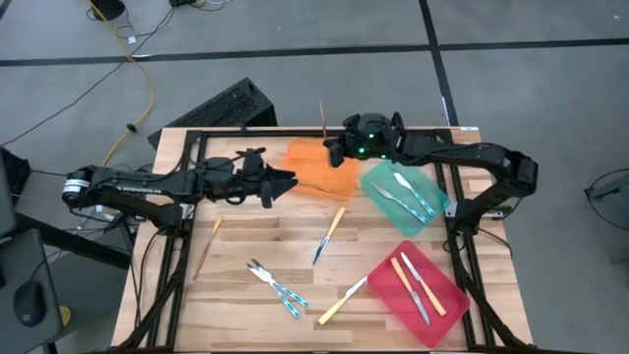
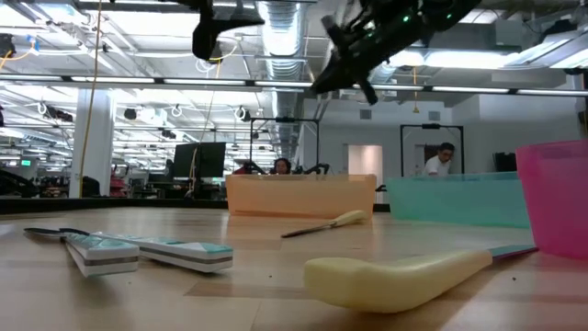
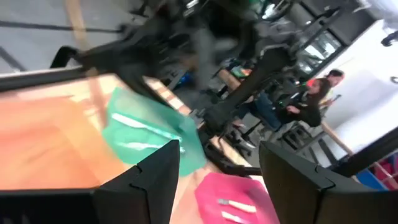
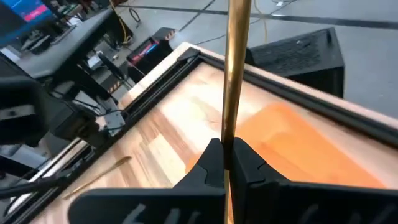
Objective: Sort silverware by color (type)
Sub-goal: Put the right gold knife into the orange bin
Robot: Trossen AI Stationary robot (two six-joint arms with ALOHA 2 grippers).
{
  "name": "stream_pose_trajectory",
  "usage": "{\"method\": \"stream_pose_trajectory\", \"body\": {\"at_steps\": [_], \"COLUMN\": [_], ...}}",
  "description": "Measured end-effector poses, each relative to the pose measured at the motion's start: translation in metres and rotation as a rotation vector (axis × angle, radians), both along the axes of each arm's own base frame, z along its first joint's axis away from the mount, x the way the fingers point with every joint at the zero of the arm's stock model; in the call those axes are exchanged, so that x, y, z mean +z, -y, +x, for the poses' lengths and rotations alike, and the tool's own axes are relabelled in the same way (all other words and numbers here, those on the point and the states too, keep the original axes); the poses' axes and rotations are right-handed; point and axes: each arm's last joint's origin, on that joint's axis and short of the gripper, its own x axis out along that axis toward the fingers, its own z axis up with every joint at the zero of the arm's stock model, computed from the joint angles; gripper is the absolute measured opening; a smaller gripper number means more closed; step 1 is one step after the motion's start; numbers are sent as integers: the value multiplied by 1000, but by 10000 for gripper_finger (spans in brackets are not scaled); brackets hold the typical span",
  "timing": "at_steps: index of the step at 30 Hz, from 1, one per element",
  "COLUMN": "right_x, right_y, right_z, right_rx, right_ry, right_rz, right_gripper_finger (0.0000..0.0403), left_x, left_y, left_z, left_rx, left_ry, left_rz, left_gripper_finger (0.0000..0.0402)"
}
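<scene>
Gold is what matters here. Farthest left on the wooden surface (image 1: 246,236), a loose gold utensil (image 1: 206,248) lies with its long axis running near to far, close to the left edge. The left gripper (image 1: 285,180) hangs just beyond it, beside the near-left edge of the orange tray (image 1: 319,167); its jaws are spread with nothing between them. That makes the left arm the nearer one for this stray piece.

Toward the middle lie two blue-handled pieces (image 1: 278,287), a yellow-handled knife (image 1: 329,234) and another yellow-handled piece (image 1: 341,301), all still unsorted.

Over the orange tray, the right gripper (image 4: 228,155) has its jaws pressed on a slim gold rod-like utensil (image 4: 237,62), gripped partway along. In the overhead view the utensil (image 1: 321,120) sticks out past the far side of the tray. Its long axis stands roughly upright across the jaws, so releasing it into the tray probably calls for laying it flatter first.

Right of that, the green tray (image 1: 432,211) holds two blue-handled pieces, and the red tray (image 1: 447,300) holds two orange-handled ones.
</scene>
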Motion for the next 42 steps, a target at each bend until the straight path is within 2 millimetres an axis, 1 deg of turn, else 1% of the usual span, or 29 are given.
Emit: {"method": "stream_pose_trajectory", "body": {"at_steps": [4, 6, 8, 11, 14, 17, 19, 23, 26, 30, 35, 37, 42], "right_x": [-17, -20, -19, -28, -44, -51, -55, -64, -73, -92, -105, -109, -109], "right_y": [4, 6, 6, 10, 12, 17, 19, 19, 18, 15, 12, 10, 11], "right_z": [14, 20, 27, 36, 48, 56, 58, 64, 68, 73, 76, 73, 69], "right_rx": [-7, -5, 5, 22, 45, 30, 32, 38, 37, 56, 73, 79, 49], "right_ry": [-41, -56, -55, -140, -239, -331, -402, -509, -537, -597, -643, -682, -731], "right_rz": [44, 51, 39, 29, 13, -18, -30, -66, -68, -50, -41, -27, -41], "right_gripper_finger": [8, 8, 8, 8, 8, 8, 8, 8, 8, 8, 8, 8, 11], "left_x": [10, 16, 21, 26, 28, 28, 28, 28, 26, 23, 22, 22, 22], "left_y": [0, 0, 1, 0, 0, 0, 0, -1, -1, -1, -1, -1, -1], "left_z": [-12, -18, -26, -37, -47, -55, -59, -64, -66, -67, -67, -67, -67], "left_rx": [5, 8, 13, 52, 89, 115, 128, 146, 160, 175, 177, 177, 175], "left_ry": [37, 58, 81, 85, 66, 48, 37, 28, 4, -28, -35, -34, -32], "left_rz": [1, 2, 0, 1, 0, -21, -31, -31, -29, -43, -55, -55, -63], "left_gripper_finger": [202, 202, 202, 202, 202, 202, 202, 202, 202, 202, 202, 202, 202]}}
